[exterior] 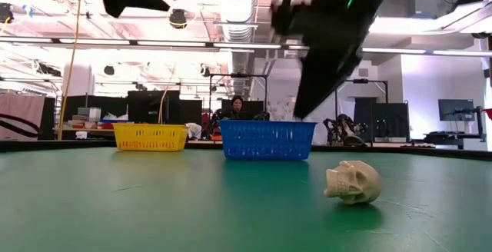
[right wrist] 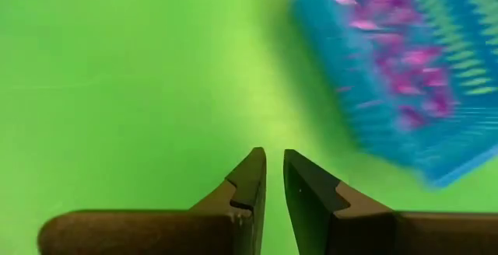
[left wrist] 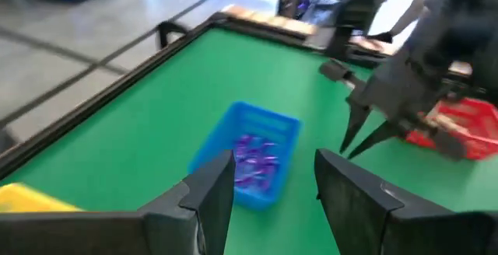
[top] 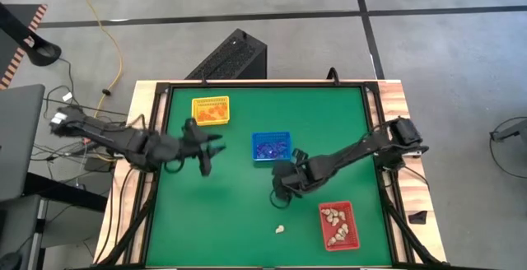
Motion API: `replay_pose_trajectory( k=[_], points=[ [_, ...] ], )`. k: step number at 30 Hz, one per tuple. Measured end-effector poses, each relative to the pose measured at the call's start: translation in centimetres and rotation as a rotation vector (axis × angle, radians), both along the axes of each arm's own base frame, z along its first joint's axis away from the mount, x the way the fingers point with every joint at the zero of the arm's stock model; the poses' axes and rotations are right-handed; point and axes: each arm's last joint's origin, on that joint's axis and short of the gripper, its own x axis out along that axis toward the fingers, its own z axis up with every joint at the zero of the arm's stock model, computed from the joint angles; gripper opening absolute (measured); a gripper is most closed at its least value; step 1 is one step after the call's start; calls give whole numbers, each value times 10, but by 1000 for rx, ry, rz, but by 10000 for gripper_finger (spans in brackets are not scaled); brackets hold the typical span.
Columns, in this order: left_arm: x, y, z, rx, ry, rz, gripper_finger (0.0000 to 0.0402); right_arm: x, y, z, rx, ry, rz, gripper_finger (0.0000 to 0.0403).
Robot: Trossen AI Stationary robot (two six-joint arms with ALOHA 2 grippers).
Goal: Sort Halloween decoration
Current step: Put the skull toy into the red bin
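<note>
A cream skull trinket (top: 281, 229) (exterior: 353, 181) lies on the green table, near the front edge. My right gripper (top: 280, 196) (right wrist: 274, 155) hovers above the mat between the skull and the blue tray (top: 271, 147). Its fingers point steeply down with a narrow gap and nothing in it. My left gripper (top: 212, 156) (left wrist: 272, 162) is raised at the table's left, open and empty, pointing toward the blue tray. The blue tray holds purple trinkets (left wrist: 255, 162), the yellow tray (top: 211, 111) orange ones, the red tray (top: 339, 225) cream ones.
The three trays stand on the mat: yellow at the far left, blue in the middle, red at the near right. A raised black frame edges the table (top: 156, 138). Bare green mat (top: 214, 221) lies at the near left. Beyond the far edge a person sits among desks (exterior: 236, 106).
</note>
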Motion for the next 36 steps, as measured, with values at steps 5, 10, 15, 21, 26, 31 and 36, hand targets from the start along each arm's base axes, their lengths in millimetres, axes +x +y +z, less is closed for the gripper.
replay_pose_trajectory(
  k=[5, 10, 15, 21, 26, 31, 36],
  points=[
    [3, -45, -36, 75, -128, -139, 167, -16, 54, 16, 159, -70, 207, 79],
    [1, -64, -67, 121, -259, -246, 167, -24, 106, 15, 232, -186, 398, 105],
    [2, -72, -84, 135, -266, -404, 167, -25, 135, 5, 207, -258, 529, 176],
    [0, -75, -80, 124, -293, -450, 167, -17, 138, -15, 133, -229, 513, 252],
    [-6, -79, -77, 149, -297, -478, 167, -11, 133, -29, 103, -185, 509, 260],
    [-7, -81, -76, 177, -297, -482, 167, -9, 131, -43, 57, -134, 539, 260],
    [-7, -81, -77, 180, -290, -480, 167, -7, 130, -55, 13, -94, 587, 260]
  ],
)
